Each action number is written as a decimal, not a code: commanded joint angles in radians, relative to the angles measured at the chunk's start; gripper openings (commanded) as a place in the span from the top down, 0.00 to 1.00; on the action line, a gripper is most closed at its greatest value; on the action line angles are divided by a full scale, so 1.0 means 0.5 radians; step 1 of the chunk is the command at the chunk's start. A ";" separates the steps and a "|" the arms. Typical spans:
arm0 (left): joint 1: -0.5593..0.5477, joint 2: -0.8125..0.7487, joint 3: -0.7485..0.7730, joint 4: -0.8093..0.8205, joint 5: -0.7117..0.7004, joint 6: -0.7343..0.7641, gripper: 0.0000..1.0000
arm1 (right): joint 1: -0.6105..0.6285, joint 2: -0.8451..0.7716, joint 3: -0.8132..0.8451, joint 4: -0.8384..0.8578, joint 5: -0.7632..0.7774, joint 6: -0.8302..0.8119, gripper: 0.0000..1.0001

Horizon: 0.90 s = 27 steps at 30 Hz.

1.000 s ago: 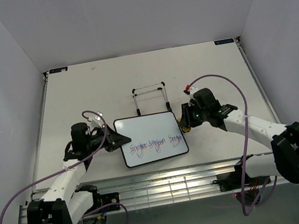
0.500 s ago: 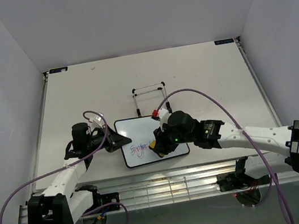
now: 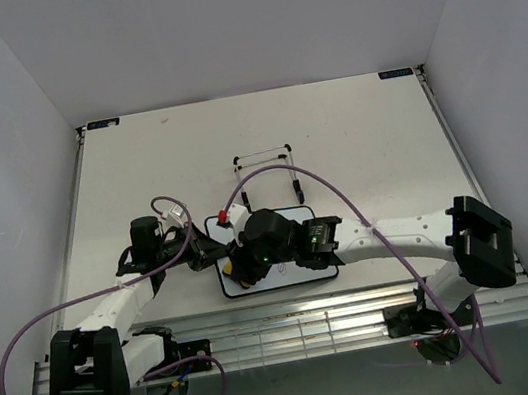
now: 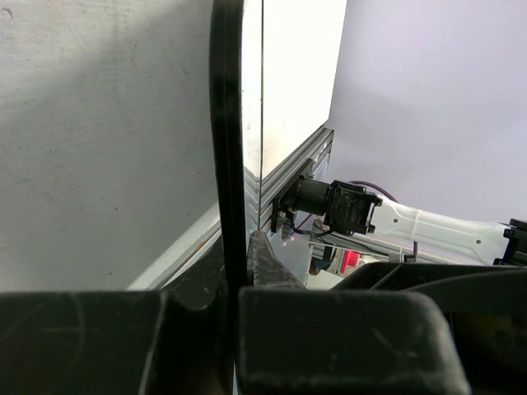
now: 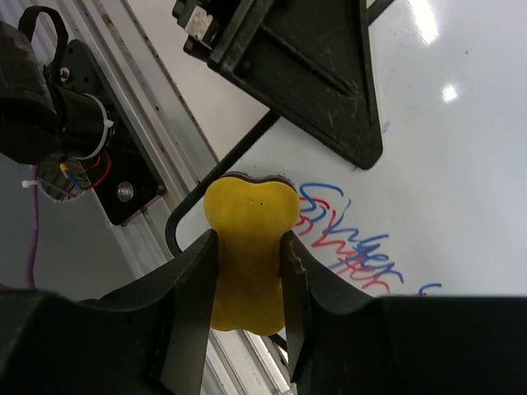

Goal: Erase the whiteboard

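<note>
The whiteboard (image 3: 292, 215) lies flat near the table's front, mostly covered by my right arm. My left gripper (image 3: 206, 252) is shut on its left edge. In the left wrist view the black frame (image 4: 226, 123) runs edge-on between the jaws of my left gripper (image 4: 239, 263). My right gripper (image 3: 245, 267) is shut on the yellow eraser (image 5: 247, 214) over the board's lower left corner. In the right wrist view my right gripper (image 5: 247, 247) holds the eraser next to blue and red writing (image 5: 350, 243) on the board's face (image 5: 445, 148).
The black wire easel stand (image 3: 263, 162) stands just behind the board. The metal rail (image 3: 286, 331) runs along the table's front edge, close below the board's corner (image 5: 185, 218). White walls close in the left, right and back.
My right arm has swept left across the board with the eraser, from its right edge to its lower left corner. The writing on the right part is gone. My left gripper has stayed on the board's edge.
</note>
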 commanded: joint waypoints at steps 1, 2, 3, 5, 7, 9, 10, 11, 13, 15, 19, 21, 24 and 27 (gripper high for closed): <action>0.002 -0.022 0.004 0.026 -0.042 0.094 1.00 | 0.030 0.102 0.161 0.075 0.025 -0.046 0.66; 0.005 -0.025 0.001 0.026 -0.039 0.094 1.00 | 0.036 0.120 0.176 0.072 0.018 -0.052 0.66; 0.005 -0.025 0.000 0.026 -0.033 0.094 1.00 | 0.042 0.157 0.204 0.072 0.009 -0.052 0.66; 0.005 -0.028 0.004 0.026 -0.027 0.097 1.00 | 0.045 0.188 0.219 0.066 0.000 -0.055 0.66; 0.005 -0.031 0.007 0.026 -0.021 0.103 1.00 | 0.048 0.216 0.229 0.054 0.015 -0.055 0.66; 0.005 -0.031 0.007 0.026 -0.024 0.100 1.00 | 0.045 0.228 0.219 0.054 0.043 -0.052 0.66; 0.002 -0.034 0.007 0.026 -0.021 0.100 1.00 | 0.045 0.234 0.201 0.057 0.043 -0.049 0.66; 0.005 -0.031 0.007 0.026 -0.018 0.103 1.00 | 0.045 0.237 0.192 0.057 0.046 -0.049 0.66; 0.005 -0.031 0.010 0.026 -0.008 0.103 1.00 | 0.045 0.240 0.149 0.060 0.073 -0.043 0.66; 0.002 -0.034 0.010 0.026 -0.008 0.103 1.00 | 0.045 0.234 0.115 0.060 0.116 -0.036 0.66; 0.005 -0.034 0.010 0.032 0.013 0.103 1.00 | 0.033 0.213 0.032 0.069 0.159 -0.024 0.66; 0.002 -0.034 0.010 0.032 0.019 0.103 1.00 | 0.011 0.185 -0.020 0.072 0.166 -0.012 0.66; 0.002 -0.037 0.007 0.032 0.025 0.103 1.00 | -0.022 0.167 -0.078 0.078 0.181 -0.006 0.66; 0.005 -0.040 0.007 0.035 0.032 0.103 1.00 | -0.068 0.151 -0.127 0.085 0.199 -0.015 0.66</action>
